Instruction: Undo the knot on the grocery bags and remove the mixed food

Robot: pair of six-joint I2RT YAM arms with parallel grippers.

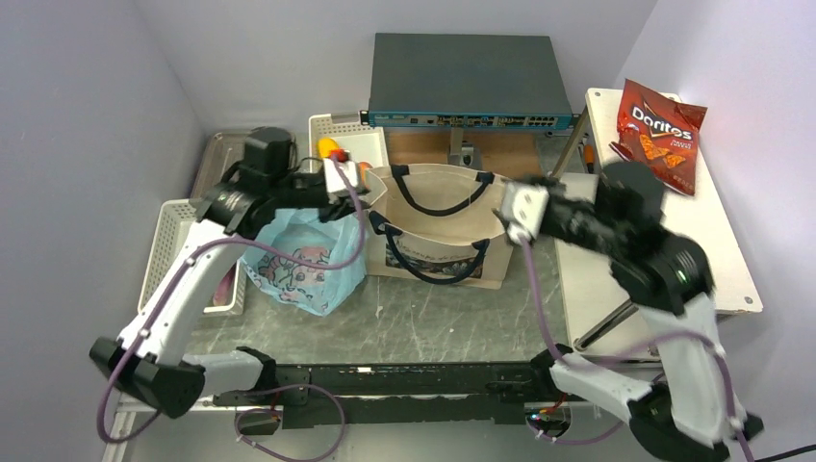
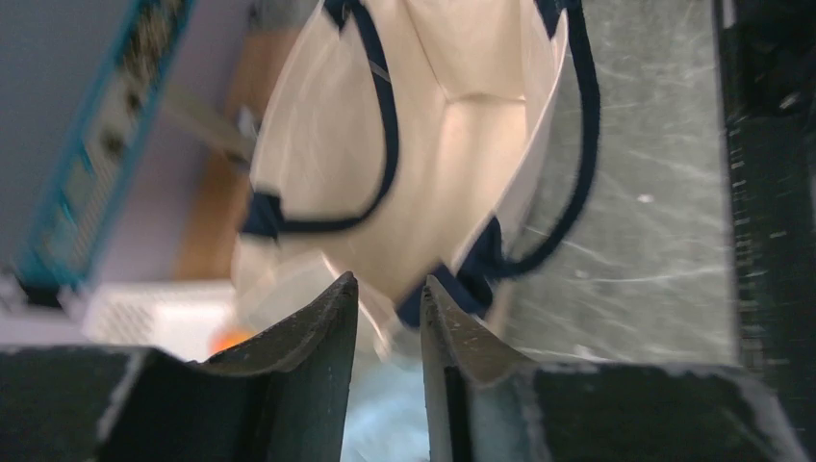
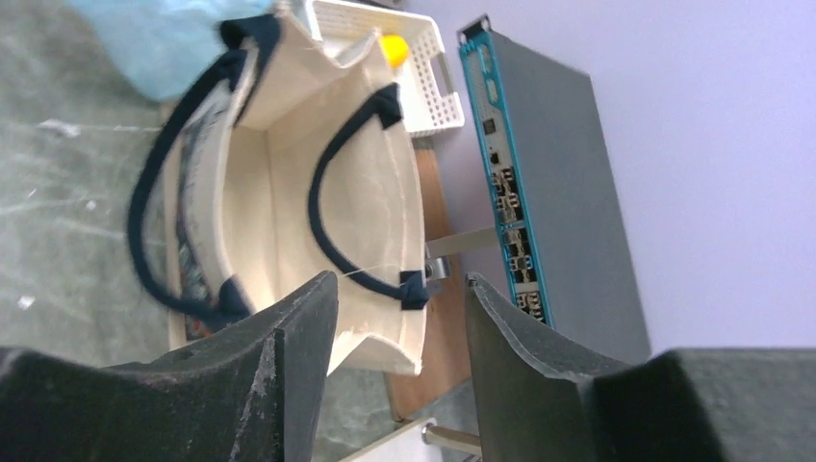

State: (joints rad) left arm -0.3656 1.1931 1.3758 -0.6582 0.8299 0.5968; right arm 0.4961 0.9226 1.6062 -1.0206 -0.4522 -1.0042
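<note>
Lavender walls closed in a grey marbled tabletop (image 1: 423,313), with a network switch (image 1: 462,82) raised at the back. A beige tote (image 1: 438,241) with dark handles stood open at the middle. Just to its left, touching its side, sat a light-blue printed grocery bag (image 1: 303,260), partly under the left arm. Its knot could not be made out.

The left pincer (image 2: 388,284) hung at the tote's left rim, above the blue plastic. Its jaws were narrow, with only a slim gap, and they pinched nothing.

The right pincer (image 3: 399,279) was at the tote's right rim. Its jaws were apart at a middling width, and the tote's near edge showed in the gap, unclamped.

A red Doritos bag (image 1: 659,130) lay on a white board (image 1: 717,250) at the right, well apart from the grocery bag. A yellow fruit (image 1: 330,146) rested in a white basket (image 1: 351,130) behind the tote.
</note>
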